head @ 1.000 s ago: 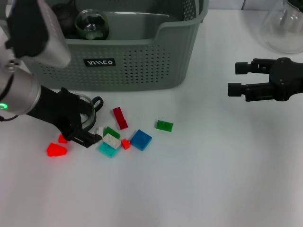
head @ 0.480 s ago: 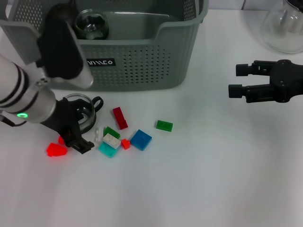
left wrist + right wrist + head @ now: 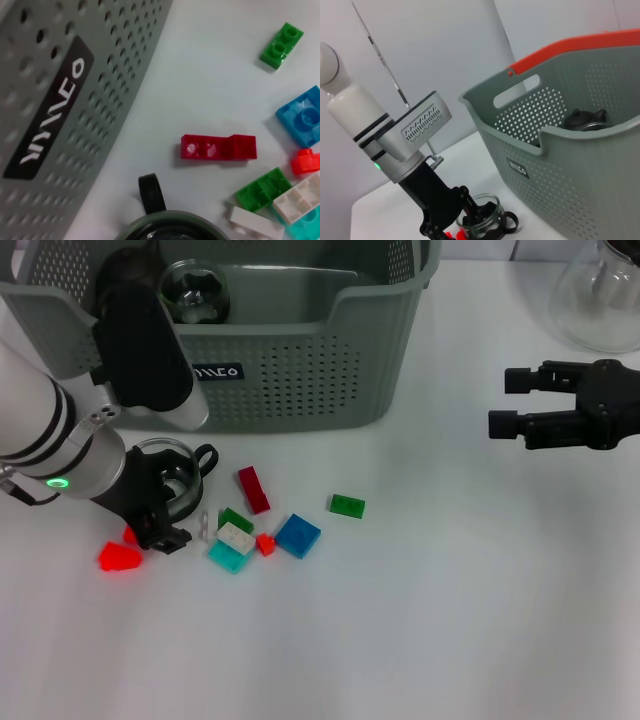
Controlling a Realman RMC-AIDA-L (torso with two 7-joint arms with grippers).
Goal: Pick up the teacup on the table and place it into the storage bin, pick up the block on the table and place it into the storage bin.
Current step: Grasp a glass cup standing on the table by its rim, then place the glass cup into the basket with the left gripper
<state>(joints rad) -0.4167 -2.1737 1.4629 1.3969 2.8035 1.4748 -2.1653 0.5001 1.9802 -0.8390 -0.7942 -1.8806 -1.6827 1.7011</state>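
Teacup (image 3: pixel 172 480) stands just before the storage bin (image 3: pixel 300 370) label, handle bin-ward. Left gripper (image 3: pixel 160 508) straddles its rim, grip state indeterminable. Right gripper (image 3: pixel 512 403) open, parked well apart.

Your left gripper (image 3: pixel 165 510) is angled down low at the near left, jaws spread. Your right gripper (image 3: pixel 512 403) hovers far right, jaws apart, pointing left.

Perforated grey-green storage bin (image 3: pixel 300 370), seemingly.
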